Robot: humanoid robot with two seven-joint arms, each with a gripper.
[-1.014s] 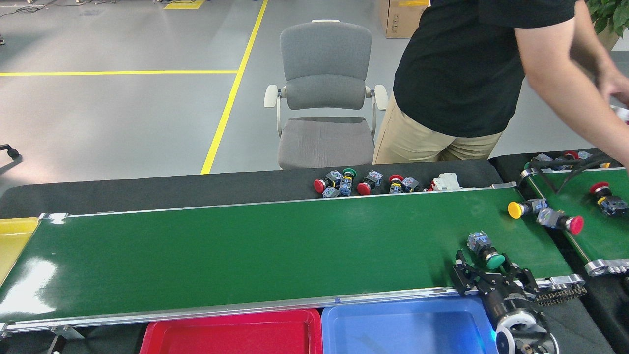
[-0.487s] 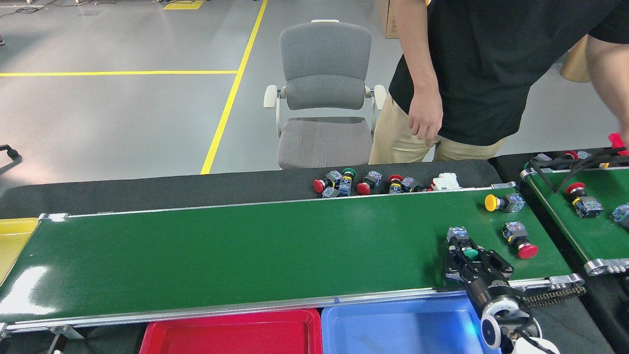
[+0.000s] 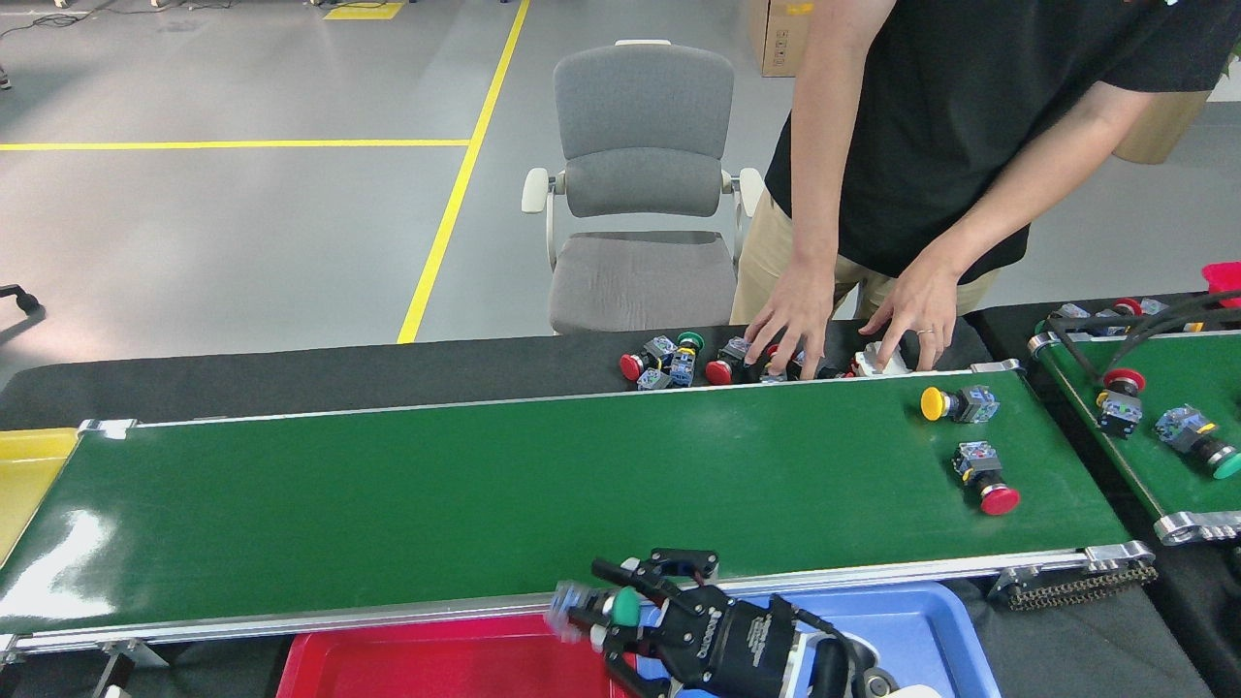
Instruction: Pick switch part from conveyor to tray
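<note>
While the right pincer (image 3: 620,620) clamps one green switch part (image 3: 606,609), two others (image 3: 958,403) lie on the conveyor (image 3: 485,485).

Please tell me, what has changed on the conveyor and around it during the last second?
The right hand closed on the green switch part, lifted it off the conveyor and swung left to the near rail, above the edge of the red tray. The yellow switch and red switch rode leftward along the belt. The person's hands came down onto the parts behind the belt. The chair and trays stayed put.
</note>
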